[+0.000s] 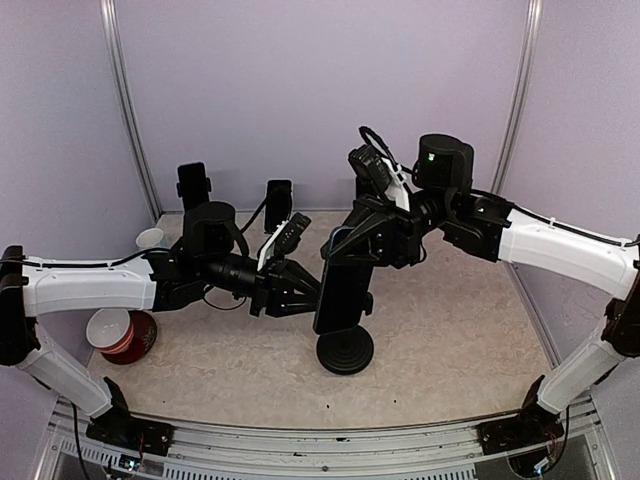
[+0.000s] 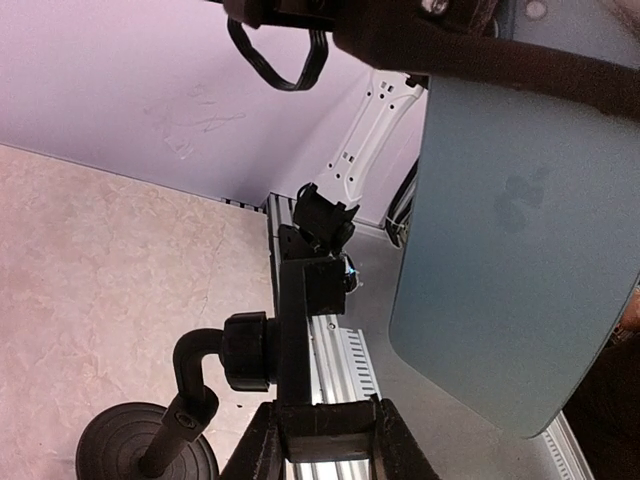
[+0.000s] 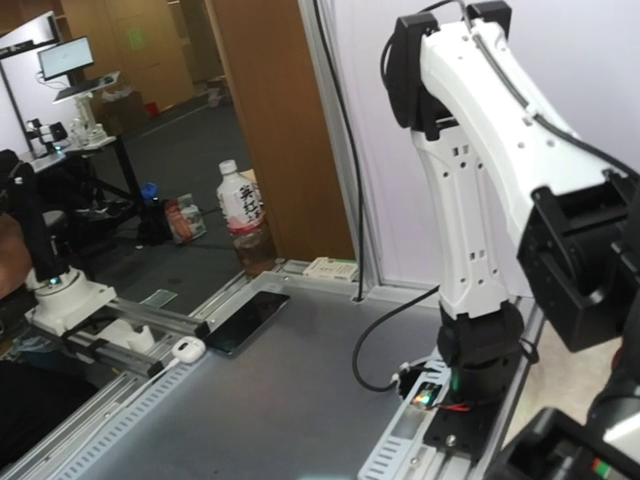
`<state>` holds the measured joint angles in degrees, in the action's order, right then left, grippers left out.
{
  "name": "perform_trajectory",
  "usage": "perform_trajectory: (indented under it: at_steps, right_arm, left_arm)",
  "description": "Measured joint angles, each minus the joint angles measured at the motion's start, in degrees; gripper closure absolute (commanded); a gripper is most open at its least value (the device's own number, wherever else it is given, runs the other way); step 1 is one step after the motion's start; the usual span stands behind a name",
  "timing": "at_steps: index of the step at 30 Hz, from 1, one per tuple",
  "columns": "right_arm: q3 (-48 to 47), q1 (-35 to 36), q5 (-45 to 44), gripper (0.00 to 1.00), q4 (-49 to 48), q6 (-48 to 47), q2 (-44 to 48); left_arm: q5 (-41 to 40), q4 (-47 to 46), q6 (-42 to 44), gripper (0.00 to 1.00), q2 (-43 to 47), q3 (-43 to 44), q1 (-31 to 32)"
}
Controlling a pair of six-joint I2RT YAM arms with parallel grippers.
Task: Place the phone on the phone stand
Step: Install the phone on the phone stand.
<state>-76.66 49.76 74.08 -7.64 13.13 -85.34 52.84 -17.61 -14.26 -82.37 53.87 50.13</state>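
Cups sit at the left edge of the worktop [image 1: 450,330]. One is a red cup [image 1: 130,345] with a white lining, the other a small pale cup [image 1: 150,238] further back. I cannot tell what either holds.

The worktop has a mottled, stone-like beige surface.

The phone stand [image 1: 345,352] is matte black. It has a ribbed round base, a curved neck with a knurled collar, and a straight cradle bar. In the left wrist view, the left pincer [image 2: 328,430] is narrowed onto the lower end of that bar, with one finger on each side.

The phone [image 1: 340,290] is a thin slab with rounded corners. It has a smooth blue-grey back [image 2: 510,250] with a faint logo. It hangs nearly upright in the air over the stand's base, and the left wrist view shows a gap between it and the cradle bar. The right pincer [image 1: 350,240] is clamped on the phone's upper end, and a black finger crosses its top edge.

Two more dark stands [image 1: 193,185] are by the back wall.
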Motion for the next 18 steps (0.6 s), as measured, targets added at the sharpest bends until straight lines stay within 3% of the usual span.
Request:
perform_trajectory:
  at_steps: [18]
  right_arm:
    - [1.8,0.0,2.1,1.00,-1.6,-0.4,-2.6]
  left_arm:
    - [2.9,-2.6,-0.9,1.00,0.1,-0.6,0.1]
